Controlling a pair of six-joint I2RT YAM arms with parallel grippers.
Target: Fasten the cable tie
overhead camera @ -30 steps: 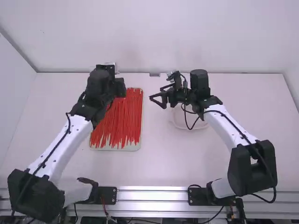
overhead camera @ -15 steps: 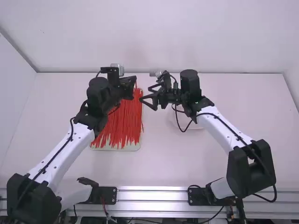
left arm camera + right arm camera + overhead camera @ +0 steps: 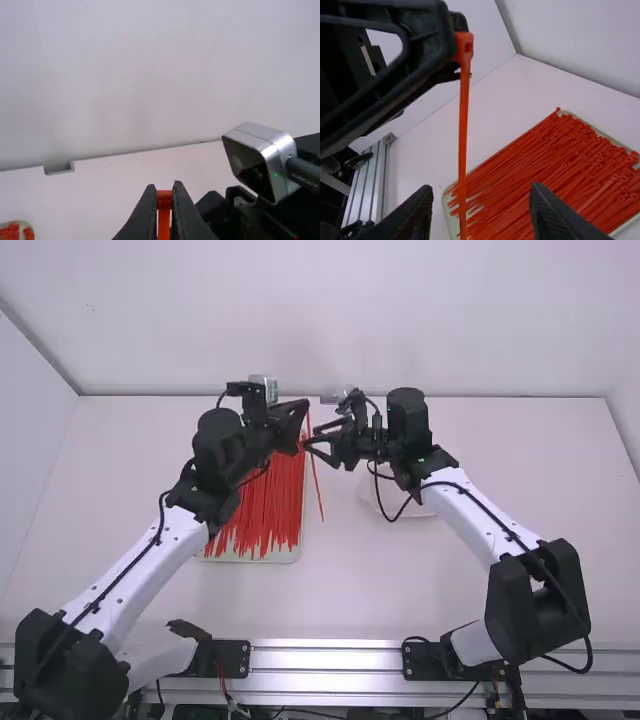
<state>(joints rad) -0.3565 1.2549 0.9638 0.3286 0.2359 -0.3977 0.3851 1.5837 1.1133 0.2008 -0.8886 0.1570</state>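
The white table (image 3: 560, 490) carried both arms' working area. The left arm (image 3: 150, 550) reached up the left half of the table, and the right arm (image 3: 480, 520) reached forward and bent inward toward the middle, so that the two grippers stood near each other above the far part of the table. A tray (image 3: 290, 558) lay on the table left of the middle, holding a heap of loose red ties (image 3: 262, 505). The left gripper (image 3: 298, 425) was raised above the far right corner of the tray, with its fingers (image 3: 149, 210) closed on the head end of a single red cable tie (image 3: 314, 475). The strap of this cable tie hung down from the left gripper, clear of the heap, with its free tip low beside the right edge of the tray. The right gripper (image 3: 318, 448) was just beside the left gripper, pointing toward it, with its fingers (image 3: 417, 210) about half open. In the right wrist view, the hanging strap passed between these two fingers without touching either. A small bracket (image 3: 330, 398) sat at the far edge of the table, behind the grippers.
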